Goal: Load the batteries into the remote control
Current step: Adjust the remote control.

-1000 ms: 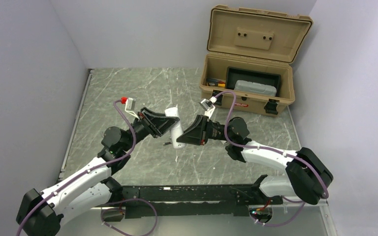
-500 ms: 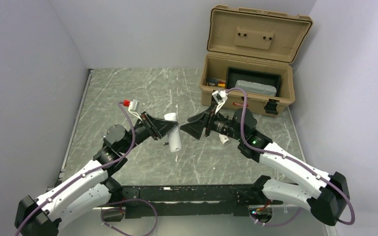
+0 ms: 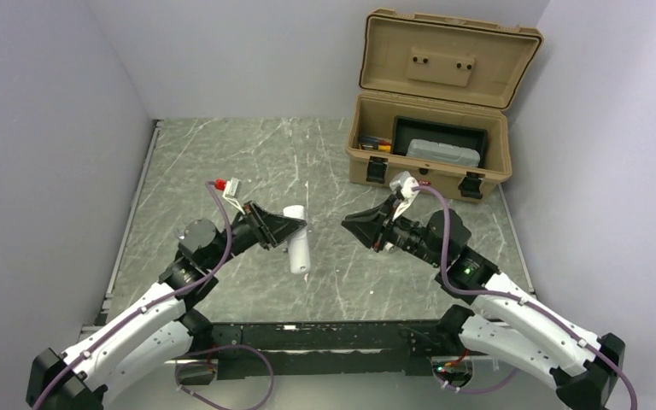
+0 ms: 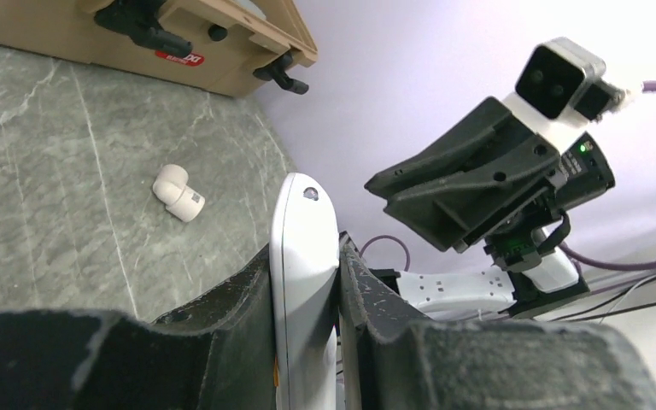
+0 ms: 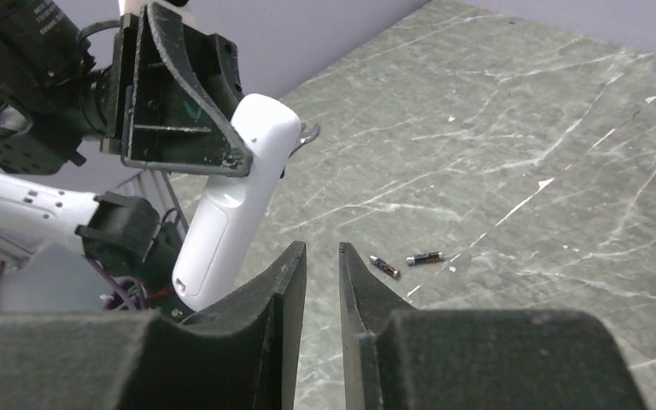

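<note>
My left gripper [image 3: 293, 227] is shut on the slim white remote control [image 3: 297, 246] and holds it tilted above the table. In the left wrist view the remote [image 4: 299, 213] stands edge-on between the pads of that gripper [image 4: 306, 256]. My right gripper [image 3: 349, 225] faces the remote from the right, a short way off, with its jaws a narrow gap apart and empty [image 5: 322, 248]. The right wrist view shows the remote's plain back [image 5: 231, 196] and two batteries [image 5: 384, 266], [image 5: 427, 257] lying on the table beyond my fingertips. I cannot make out the batteries in the top view.
A small stubby white plastic piece [image 4: 178, 192] lies on the marble table [image 3: 222, 162] below my right gripper. An open tan toolbox [image 3: 431, 145] stands at the back right. Walls close in the left, back and right sides.
My right gripper has drawn back to the right, away from the remote. My left gripper has carried the remote slightly nearer and lower. The white plastic piece was already on the table half a second ago.
</note>
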Robot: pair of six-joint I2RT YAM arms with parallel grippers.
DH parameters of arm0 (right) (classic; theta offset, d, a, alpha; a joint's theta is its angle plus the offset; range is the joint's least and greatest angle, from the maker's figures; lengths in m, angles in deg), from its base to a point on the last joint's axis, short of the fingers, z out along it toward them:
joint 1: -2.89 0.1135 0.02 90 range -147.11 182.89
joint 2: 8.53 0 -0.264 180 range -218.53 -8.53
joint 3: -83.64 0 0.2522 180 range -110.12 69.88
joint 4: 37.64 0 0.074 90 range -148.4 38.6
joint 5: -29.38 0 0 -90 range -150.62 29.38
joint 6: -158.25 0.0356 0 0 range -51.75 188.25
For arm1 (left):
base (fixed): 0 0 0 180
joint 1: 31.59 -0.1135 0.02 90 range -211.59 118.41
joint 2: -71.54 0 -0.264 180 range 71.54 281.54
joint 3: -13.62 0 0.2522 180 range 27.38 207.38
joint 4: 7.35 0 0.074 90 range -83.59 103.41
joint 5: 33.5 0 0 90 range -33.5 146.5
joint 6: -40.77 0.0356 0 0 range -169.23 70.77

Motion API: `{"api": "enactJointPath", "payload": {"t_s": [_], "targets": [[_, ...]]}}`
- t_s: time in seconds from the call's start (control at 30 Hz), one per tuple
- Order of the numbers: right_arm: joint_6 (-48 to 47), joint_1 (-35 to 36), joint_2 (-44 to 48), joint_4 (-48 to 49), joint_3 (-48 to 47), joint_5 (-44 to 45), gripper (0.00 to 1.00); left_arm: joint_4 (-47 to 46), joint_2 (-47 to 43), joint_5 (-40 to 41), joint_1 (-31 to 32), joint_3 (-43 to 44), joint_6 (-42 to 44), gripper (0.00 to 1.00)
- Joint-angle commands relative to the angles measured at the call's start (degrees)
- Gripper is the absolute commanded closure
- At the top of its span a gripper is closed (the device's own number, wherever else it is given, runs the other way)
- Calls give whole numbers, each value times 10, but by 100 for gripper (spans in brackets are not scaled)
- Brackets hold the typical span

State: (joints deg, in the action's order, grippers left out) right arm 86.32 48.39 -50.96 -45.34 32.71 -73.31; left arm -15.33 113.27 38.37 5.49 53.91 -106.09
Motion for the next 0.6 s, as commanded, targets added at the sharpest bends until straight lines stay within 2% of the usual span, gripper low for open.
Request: {"api": "enactJointPath", "payload": {"t_s": [0.0, 0.17, 0.3, 0.37, 0.43, 0.5, 0.57], "targets": [[-55, 29, 0, 26, 9, -1, 75, -1, -27, 12, -15, 0, -34, 100], [-98, 121, -11, 52, 21, 111, 69, -33, -31, 5, -30, -25, -73, 100], [-28, 137, -67, -10, -34, 159, 81, -125, -21, -4, -42, -64, -114, 100], [-16, 161, -66, 22, -14, 184, 83, -203, -7, -19, -52, -87, -138, 100], [-45, 191, -53, 78, 16, 200, 83, -248, 12, -43, -62, -98, -164, 100], [-83, 204, -44, 98, 32, 207, 81, -248, 32, -64, -72, -90, -177, 100], [-117, 206, -44, 96, 31, 200, 76, -188, 34, -72, -77, -74, -181, 100]]}}
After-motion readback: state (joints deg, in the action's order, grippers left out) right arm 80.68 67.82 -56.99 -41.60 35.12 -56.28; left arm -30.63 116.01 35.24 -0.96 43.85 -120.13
